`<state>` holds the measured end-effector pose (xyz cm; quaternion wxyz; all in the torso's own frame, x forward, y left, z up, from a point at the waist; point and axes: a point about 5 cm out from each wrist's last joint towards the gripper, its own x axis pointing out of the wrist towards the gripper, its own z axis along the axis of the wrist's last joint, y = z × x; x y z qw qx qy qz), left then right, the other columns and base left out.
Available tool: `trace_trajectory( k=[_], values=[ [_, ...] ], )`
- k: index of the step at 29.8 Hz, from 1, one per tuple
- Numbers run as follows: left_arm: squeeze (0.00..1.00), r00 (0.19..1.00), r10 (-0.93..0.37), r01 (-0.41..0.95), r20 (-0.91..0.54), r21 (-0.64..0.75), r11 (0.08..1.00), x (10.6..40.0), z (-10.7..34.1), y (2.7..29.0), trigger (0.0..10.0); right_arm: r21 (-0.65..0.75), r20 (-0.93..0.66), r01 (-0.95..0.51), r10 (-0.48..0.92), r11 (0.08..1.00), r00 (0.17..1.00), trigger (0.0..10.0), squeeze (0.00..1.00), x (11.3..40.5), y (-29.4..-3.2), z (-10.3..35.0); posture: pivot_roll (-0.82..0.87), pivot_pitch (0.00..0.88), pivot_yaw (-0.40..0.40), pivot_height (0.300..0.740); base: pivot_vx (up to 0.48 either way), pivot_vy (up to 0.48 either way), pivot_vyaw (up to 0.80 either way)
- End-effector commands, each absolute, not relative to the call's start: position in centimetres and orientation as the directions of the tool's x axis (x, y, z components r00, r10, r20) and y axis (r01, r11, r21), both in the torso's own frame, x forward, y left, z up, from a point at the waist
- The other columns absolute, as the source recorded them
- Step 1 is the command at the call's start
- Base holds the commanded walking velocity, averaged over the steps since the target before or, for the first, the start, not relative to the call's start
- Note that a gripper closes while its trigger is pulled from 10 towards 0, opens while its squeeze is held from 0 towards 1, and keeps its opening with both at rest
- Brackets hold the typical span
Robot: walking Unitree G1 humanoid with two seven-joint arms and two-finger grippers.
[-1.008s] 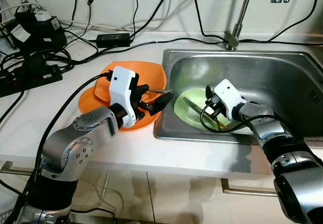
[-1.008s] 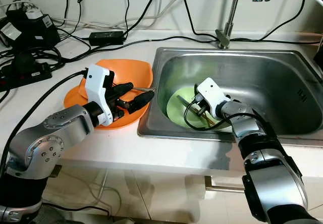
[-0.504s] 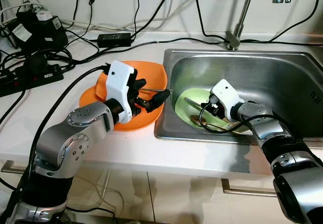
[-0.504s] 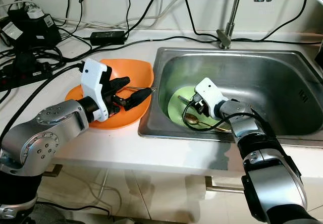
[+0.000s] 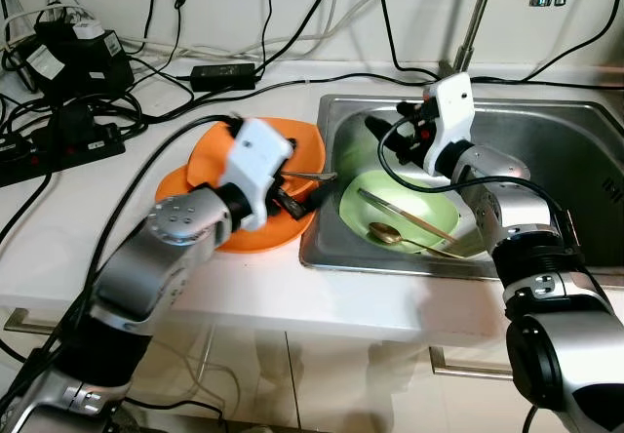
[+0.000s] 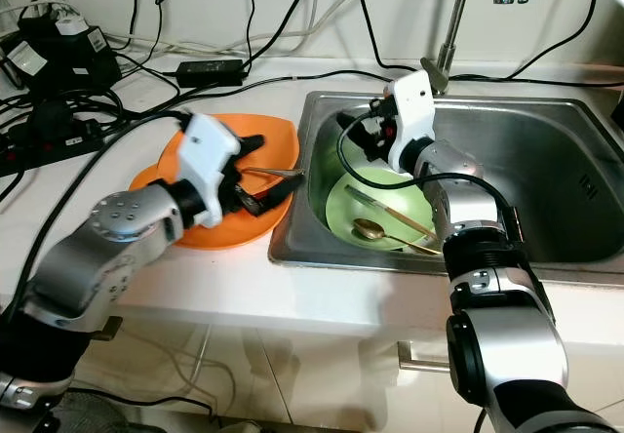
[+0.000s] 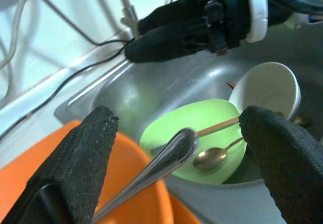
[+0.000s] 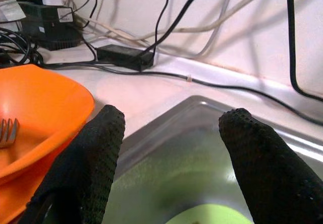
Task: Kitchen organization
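Fork [image 7: 166, 158] lies, apparently unheld, between spread left gripper [image 7: 176, 148] fingers.

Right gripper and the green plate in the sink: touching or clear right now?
Apart. In the left eye view the right gripper hangs open above the sink, with bare steel wall showing between it and the green plate below.

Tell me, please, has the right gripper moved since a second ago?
Yes. The right gripper has lifted off the green plate and now sits higher, nearer the sink's back wall, fingers open and empty.
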<state>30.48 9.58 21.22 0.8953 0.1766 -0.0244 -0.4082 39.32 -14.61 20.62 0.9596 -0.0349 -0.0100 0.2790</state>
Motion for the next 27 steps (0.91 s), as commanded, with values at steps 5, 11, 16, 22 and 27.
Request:
trace_trajectory(
  k=[5, 11, 16, 22, 27],
  values=[
    [0.00, 0.644, -0.757, 0.726, -0.110, 0.400, 0.560, 31.1, 21.1, 8.9, 10.0, -0.058, 0.028, -0.538, 0.540, 0.841, 0.841, 10.0, 0.00, 39.1, -14.5, 21.6, -0.03, 0.000, 0.077, 0.740, 0.000, 0.000, 0.00],
    [0.00, 0.657, -0.742, 0.701, -0.133, 0.470, 0.537, 32.6, 20.2, 9.3, 10.0, -0.082, -0.045, -0.646, 0.644, 0.759, 0.763, 10.0, 0.00, 37.9, -15.1, 22.2, -0.03, 0.000, 0.083, 0.740, 0.000, 0.000, 0.00],
    [0.00, 0.671, -0.728, 0.688, -0.138, 0.482, 0.543, 33.4, 19.7, 9.7, 10.0, -0.145, -0.129, -0.771, 0.761, 0.620, 0.636, 10.0, 0.00, 35.5, -16.9, 22.7, -0.05, 0.000, 0.084, 0.740, 0.000, 0.000, 0.00],
    [0.00, 0.665, -0.737, 0.690, -0.121, 0.475, 0.546, 33.7, 19.6, 9.8, 5.5, -0.162, -0.154, -0.808, 0.795, 0.566, 0.587, 10.0, 0.00, 34.1, -18.5, 23.2, -0.06, 0.000, 0.091, 0.740, 0.000, 0.000, 0.00],
    [0.00, 0.653, -0.748, 0.698, -0.114, 0.473, 0.537, 33.8, 19.5, 9.6, 0.7, -0.155, -0.154, -0.834, 0.821, 0.529, 0.549, 10.0, 0.00, 33.3, -18.4, 23.5, -0.06, 0.000, 0.096, 0.740, 0.000, 0.000, 0.00]
  ],
)
